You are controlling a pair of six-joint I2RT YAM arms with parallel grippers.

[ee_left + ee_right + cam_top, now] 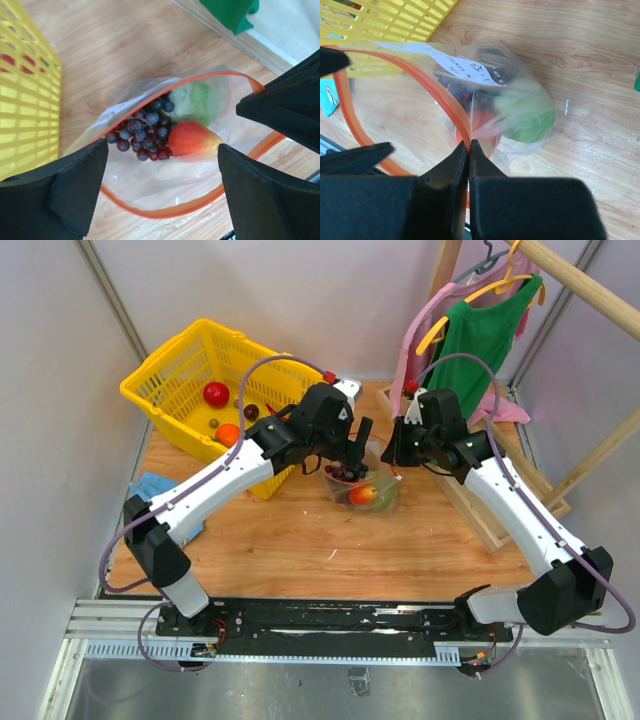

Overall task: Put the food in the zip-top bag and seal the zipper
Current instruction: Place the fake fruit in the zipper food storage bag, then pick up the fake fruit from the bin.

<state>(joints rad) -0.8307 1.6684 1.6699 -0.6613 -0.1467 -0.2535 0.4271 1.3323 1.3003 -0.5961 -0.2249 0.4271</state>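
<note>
Bag (388, 498): stood mouth-up at the middle of the surface (300, 545), just right of the basket's near corner and between the two grippers, its mouth spread open.
Zipper (165, 211): unsealed. The red-orange strip ran as an open loop round the mouth.
In the bag: grapes (142, 132) on the left, a green ball (192, 102) on the right, and a red-orange fruit (192, 140) touching both. All three lay at the bottom.
Left gripper (162, 167): jaws wide and holding nothing. It hung over the bag mouth, with one finger on each side of the opening in its wrist view.
Right gripper (469, 150): clamped tight on the zipper, pinching the strip at the right edge of the mouth.
Label (465, 65): white, on the bag's clear wall just below the strip.
Basket (180, 350): yellow, at the far left of the surface.
In the basket: a red fruit (216, 393), an orange (228, 433) and a small dark piece (251, 411) — all well apart from the bag.
Green garment (480, 325): on a hanger at the far right.
</note>
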